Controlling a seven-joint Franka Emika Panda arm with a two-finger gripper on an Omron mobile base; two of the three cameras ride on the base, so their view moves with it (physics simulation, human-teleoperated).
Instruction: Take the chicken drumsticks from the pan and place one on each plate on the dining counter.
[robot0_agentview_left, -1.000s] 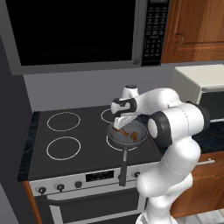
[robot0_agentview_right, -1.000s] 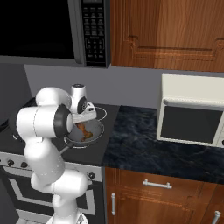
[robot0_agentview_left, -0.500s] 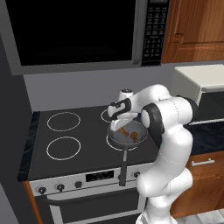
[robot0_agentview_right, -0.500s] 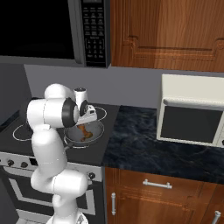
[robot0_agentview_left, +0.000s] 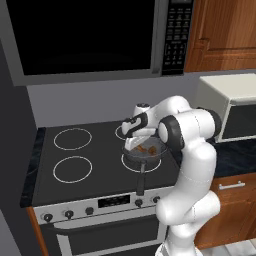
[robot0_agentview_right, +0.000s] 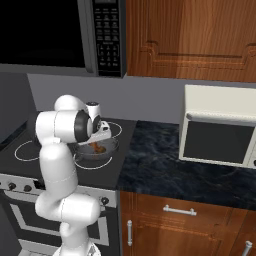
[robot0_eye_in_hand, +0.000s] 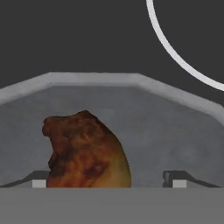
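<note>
I see my two-finger gripper (robot0_eye_in_hand: 107, 180) spread wide and grasping nothing, low inside the small round grey metal pan (robot0_eye_in_hand: 175, 127) on the black stovetop (robot0_agentview_left: 100, 150), straddling an orange-brown roasted drumstick (robot0_eye_in_hand: 85, 151)

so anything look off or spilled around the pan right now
The pan's handle side is raised. The pan is tilted over the stove's front right burner, handle toward the front edge, with the drumsticks inside it. Nothing is spilled on the stove top. The open tool is low in the pan beside a drumstick.
</note>
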